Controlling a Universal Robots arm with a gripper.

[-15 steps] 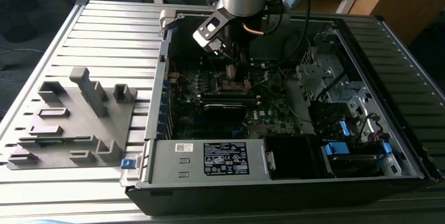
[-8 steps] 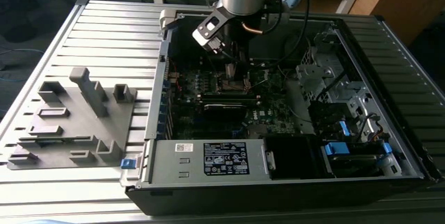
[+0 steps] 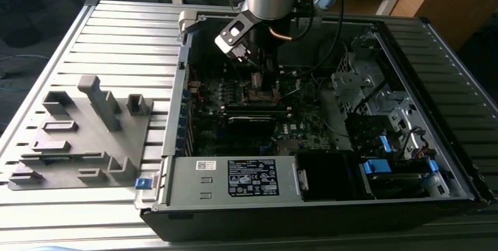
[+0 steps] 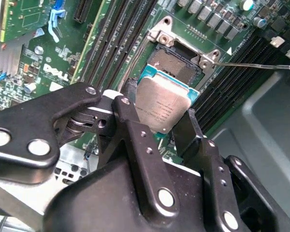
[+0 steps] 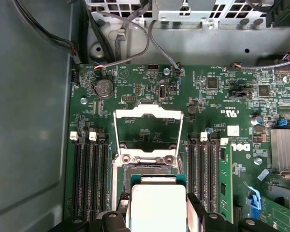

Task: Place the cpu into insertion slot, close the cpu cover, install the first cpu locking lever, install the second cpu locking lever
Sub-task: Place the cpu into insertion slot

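Note:
My gripper [image 4: 160, 104] is shut on the cpu [image 4: 162, 108], a flat square chip with a silver-grey top, one black finger on each of two opposite edges. The first wrist view has the same cpu [image 5: 157, 205] between the fingers [image 5: 194, 210]. It hangs over the near part of the insertion slot [image 4: 176, 62], a dark square socket edged in silver; I cannot tell whether they touch. The cpu cover [image 5: 147, 111], a thin silver frame, stands swung open beyond the slot [image 5: 150, 170]. A thin locking lever [image 4: 251, 64] sticks out sideways. In the exterior view the gripper [image 3: 258, 84] reaches down into the open computer case.
Black memory slots [image 5: 89, 179] run along both sides of the socket. A drive cage with blue tabs [image 3: 389, 146] fills the case toward the exterior view's right, and a power supply [image 3: 233, 178] sits at the front. A grey fixture tray [image 3: 78, 134] lies beside the case.

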